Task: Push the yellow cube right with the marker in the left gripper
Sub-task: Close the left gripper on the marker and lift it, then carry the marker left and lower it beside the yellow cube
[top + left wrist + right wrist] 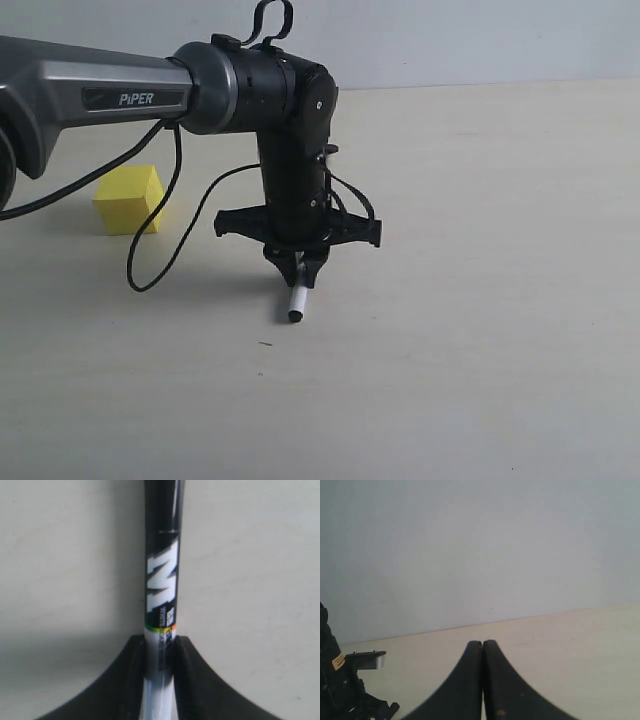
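The yellow cube [130,198] rests on the table at the left, behind and left of my left gripper [298,272]. That gripper points straight down and is shut on the marker [297,300], whose white barrel and black end stick out below the fingers, just above or at the tabletop. In the left wrist view the marker [161,580] runs out from between the black fingers [131,675], white barrel clamped, black cap beyond. The cube is out of that view. My right gripper [482,645] is shut on nothing, level over the table; the exterior view does not show it.
A black cable [165,235] loops down from the left arm [120,95] between cube and gripper. The table's far edge meets a pale wall [450,40]. Part of the left arm [340,685] shows at the edge of the right wrist view.
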Motion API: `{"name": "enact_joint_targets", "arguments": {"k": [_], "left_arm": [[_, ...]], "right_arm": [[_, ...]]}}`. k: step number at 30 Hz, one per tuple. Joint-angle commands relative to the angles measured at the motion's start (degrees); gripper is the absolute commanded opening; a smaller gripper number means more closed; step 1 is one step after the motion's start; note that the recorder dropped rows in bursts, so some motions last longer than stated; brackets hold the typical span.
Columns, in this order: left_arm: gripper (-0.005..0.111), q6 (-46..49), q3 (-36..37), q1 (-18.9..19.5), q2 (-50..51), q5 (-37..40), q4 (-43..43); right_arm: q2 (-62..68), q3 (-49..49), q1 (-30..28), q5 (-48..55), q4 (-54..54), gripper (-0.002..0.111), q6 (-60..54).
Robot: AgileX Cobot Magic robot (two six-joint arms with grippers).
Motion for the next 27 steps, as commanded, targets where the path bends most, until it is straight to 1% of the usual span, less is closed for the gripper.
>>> {"name": "enact_joint_targets", "arguments": {"k": [1, 5, 14, 16, 21, 24, 27], "left_arm": [[0.0, 3.5, -0.2, -0.9, 1.1, 0.3, 0.2], [0.0, 3.4, -0.2, -1.0, 2.1, -1.1, 0.1], [0.0, 5.5, -0.2, -1.0, 2.4, -1.0, 0.3], [0.0, 6.8, -1.2, -1.0, 2.3, -0.7, 0.3], [0.0, 11.8, -5.3, -1.0, -0.6, 2.2, 0.3], [0.0, 18.2, -7.7, -1.0, -3.2, 4.8, 0.5], [0.0, 22.7, -9.1, -1.0, -6.1, 5.9, 3.8]], "right_arm": [[-0.4, 0.3, -0.4, -0.1, 0.0, 0.0, -0.2], [-0.4, 0.3, -0.4, -0.1, 0.0, 0.0, -0.2], [-0.4, 0.3, -0.4, -0.1, 0.0, 0.0, -0.2], [-0.4, 0.3, -0.4, -0.1, 0.0, 0.0, -0.2], [-0.4, 0.3, -0.4, -0.1, 0.0, 0.0, -0.2], [-0.4, 0.3, -0.4, -0.1, 0.0, 0.0, -0.2], [-0.4, 0.3, -0.4, -0.1, 0.0, 0.0, -0.2]]}}
